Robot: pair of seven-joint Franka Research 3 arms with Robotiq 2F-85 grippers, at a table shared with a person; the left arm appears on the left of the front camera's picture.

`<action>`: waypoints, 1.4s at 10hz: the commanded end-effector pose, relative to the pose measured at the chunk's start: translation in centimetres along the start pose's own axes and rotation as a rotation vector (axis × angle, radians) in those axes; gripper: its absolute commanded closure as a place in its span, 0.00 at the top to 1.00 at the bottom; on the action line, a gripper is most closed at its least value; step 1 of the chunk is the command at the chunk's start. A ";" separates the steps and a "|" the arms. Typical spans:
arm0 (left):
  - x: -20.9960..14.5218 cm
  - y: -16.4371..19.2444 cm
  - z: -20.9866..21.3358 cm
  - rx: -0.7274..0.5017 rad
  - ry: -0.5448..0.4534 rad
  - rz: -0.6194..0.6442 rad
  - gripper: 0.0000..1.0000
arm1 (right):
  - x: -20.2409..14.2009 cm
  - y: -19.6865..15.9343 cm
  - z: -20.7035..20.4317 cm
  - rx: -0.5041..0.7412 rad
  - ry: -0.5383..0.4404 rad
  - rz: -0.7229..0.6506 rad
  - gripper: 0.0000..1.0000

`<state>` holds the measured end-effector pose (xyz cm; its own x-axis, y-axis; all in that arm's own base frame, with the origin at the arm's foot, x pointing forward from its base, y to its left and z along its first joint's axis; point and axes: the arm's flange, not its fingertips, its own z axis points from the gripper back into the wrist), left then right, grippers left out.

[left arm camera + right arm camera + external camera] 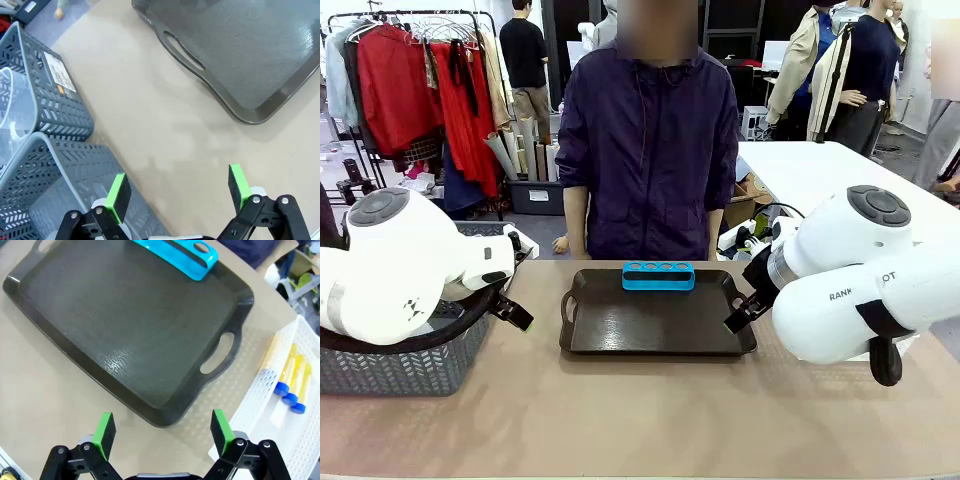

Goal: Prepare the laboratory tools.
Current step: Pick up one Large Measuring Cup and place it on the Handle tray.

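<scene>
— Green pads (118, 192) are seen spread wide on the left gripper (178, 189), with nothing held between them. Is the same found opposite?
— It is. The right gripper (162, 430) is also fully parted, and nothing is grasped. Each is held low over the tan table (165, 130), one at either short end of the black tray (125, 330).
— What is set out so far?
— Only the blue rack (180, 260) is stood on the tray, at its far edge near the person, and its holes are unfilled. The task is judged to be at its start.
— Where are the other tools kept?
— Blue-capped tubes (295, 375) of yellow liquid are laid flat in a white perforated basket (260, 410), just beside the tray's handle on the right gripper's side. A clear vessel (10, 100), likely the beaker, is lodged in one of the grey baskets (60, 115) near the left gripper.
— What is called for next?
— Probably a tube is to be pinched across its body, lifted clear of its neighbours, turned upright and lowered into a hole. The crowding of the tubes should be allowed for.
</scene>
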<state>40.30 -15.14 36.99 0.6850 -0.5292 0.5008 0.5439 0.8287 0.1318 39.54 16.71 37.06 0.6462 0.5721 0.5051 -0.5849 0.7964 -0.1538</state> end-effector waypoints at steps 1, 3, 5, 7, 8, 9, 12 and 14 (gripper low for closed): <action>0.0 0.0 0.0 0.000 0.000 0.000 1.00 | 0.0 0.0 0.0 0.000 0.000 0.000 1.00; 0.0 0.0 0.0 0.000 0.000 0.000 1.00 | 0.0 0.0 0.0 0.000 0.000 0.000 1.00; 0.0 0.0 0.0 0.000 0.000 0.000 1.00 | 0.0 0.0 0.0 0.000 0.000 0.000 1.00; 0.0 0.0 0.0 0.000 0.000 0.000 1.00 | 0.0 0.0 0.0 0.000 0.000 0.000 1.00; 0.0 0.0 0.0 0.000 0.000 0.000 1.00 | 0.0 0.0 0.0 0.000 0.000 0.000 1.00; 0.0 0.0 0.0 0.000 0.000 0.000 1.00 | 0.0 0.0 0.0 0.000 0.000 0.000 1.00; 0.0 0.0 0.0 0.000 0.000 0.000 1.00 | 0.0 0.0 0.0 0.000 0.000 0.000 1.00; 0.0 0.0 0.0 0.000 0.000 0.000 1.00 | 0.0 0.0 0.0 0.000 0.000 0.000 1.00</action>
<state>40.30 -15.14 36.99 0.6850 -0.5292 0.5008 0.5439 0.8287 0.1318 39.54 16.72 37.04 0.6461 0.5727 0.5046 -0.5852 0.7961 -0.1541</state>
